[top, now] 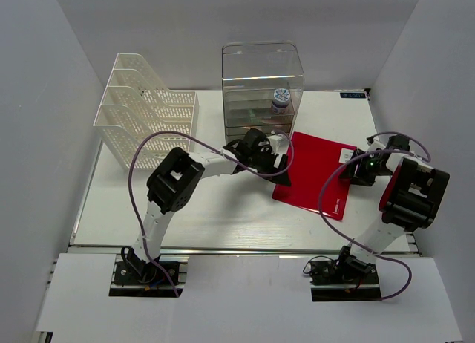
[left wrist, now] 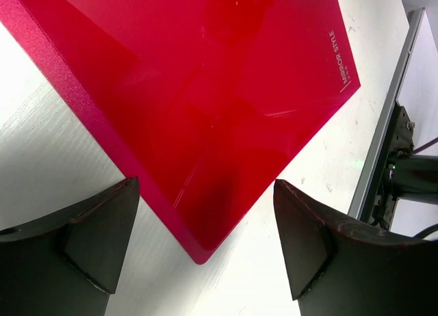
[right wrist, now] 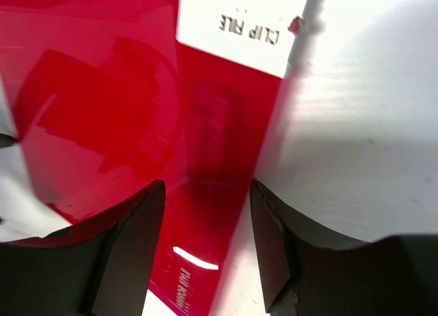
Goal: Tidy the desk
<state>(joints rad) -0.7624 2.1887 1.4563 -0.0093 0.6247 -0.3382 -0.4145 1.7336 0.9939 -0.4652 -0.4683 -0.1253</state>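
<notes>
Red clip file lying flat, white label at its far right corner, clear drawer box standing just behind it with a small capped bottle showing through, white mesh file rack off left.

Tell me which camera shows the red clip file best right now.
Top external: the red clip file shows nearly whole, flat on the desk. Left wrist catches only part of it, with two corners; right wrist only a large part with its white label.
</notes>
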